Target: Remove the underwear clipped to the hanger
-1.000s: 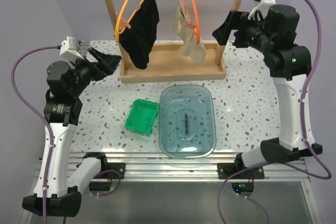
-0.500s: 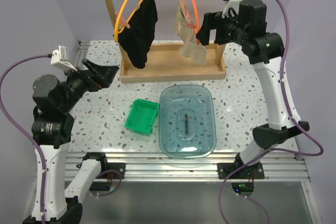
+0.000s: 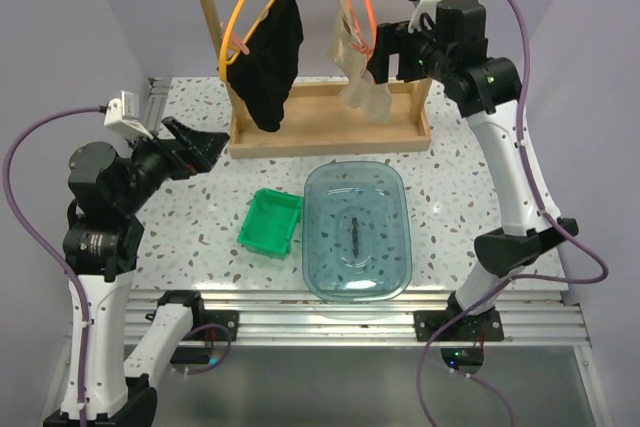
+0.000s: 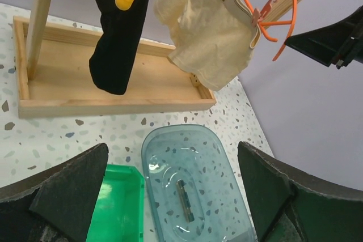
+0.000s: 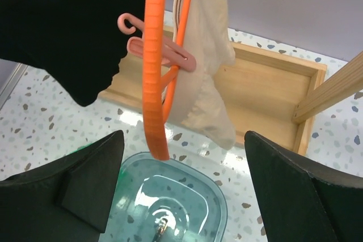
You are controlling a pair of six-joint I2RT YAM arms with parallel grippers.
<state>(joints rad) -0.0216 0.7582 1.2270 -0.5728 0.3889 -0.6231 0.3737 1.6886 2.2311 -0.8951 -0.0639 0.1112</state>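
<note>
Reaching step: empty, wide-open right end effector (image 3: 378, 54) hovers at three o'clock of limp pale-beige cloth underwear (image 3: 365, 97); pinch next.

Light is bright, even and diffuse, leaving only faint soft shadows on the table (image 3: 460, 177). In the right wrist view white glare spots sit on the tub (image 5: 198, 196), and the close black underwear (image 5: 62, 26) is a detailless dark mass. Posts (image 4: 42, 21) slant in the wrist views.
</note>
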